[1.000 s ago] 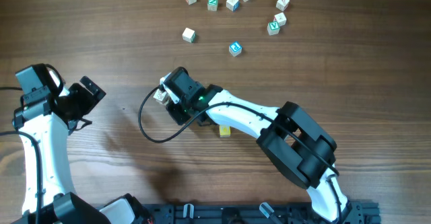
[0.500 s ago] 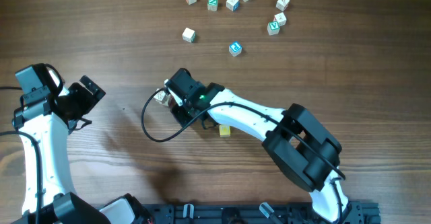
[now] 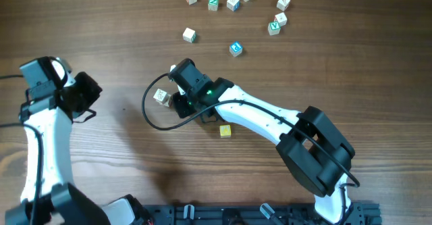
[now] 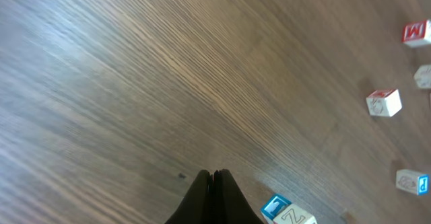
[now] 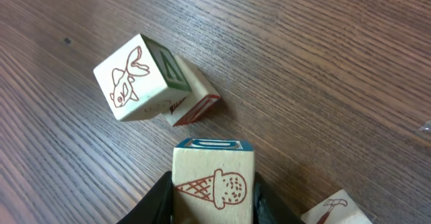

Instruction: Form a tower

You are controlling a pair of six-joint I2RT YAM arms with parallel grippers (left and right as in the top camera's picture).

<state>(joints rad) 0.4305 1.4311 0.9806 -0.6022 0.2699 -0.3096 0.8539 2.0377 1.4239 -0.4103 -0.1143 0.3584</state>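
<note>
Holding the ice-cream cone cube [image 5: 214,177] in my right jaws, I have them closed partway onto its 2 sides. The black fingers [image 5: 158,204] press in from left and right, so the picture face and the blue-edged top sit square. I judge this grip is meant to hold the cube level for a flat set-down.

Just ahead on the table [image 5: 323,62], the goldfish cube [image 5: 138,76] sits skewed, touching a red-edged cube [image 5: 196,99]. Whether it leans on that cube or only stands against it, I cannot tell. Those 2 are not squared to each other, so I would not trust them as a base.

The pale yellow cube shows from overhead as a single cube on the table. It is just beside my right arm [image 3: 263,117], on the side nearer my base, and well apart from the loose cubes [image 3: 233,3] scattered at the far edge. It stands back along the arm from my right jaws, not under them, so the cube I carry is not over it yet. I judge that setting this cube on it would call for swinging back and coming straight down. A single cube can shift at any sideways nudge, and my own arm passes close.

My left jaws are shut tight on nothing, tips meeting above bare wood. They sit off at the left, probably so as not to crowd the work.
</note>
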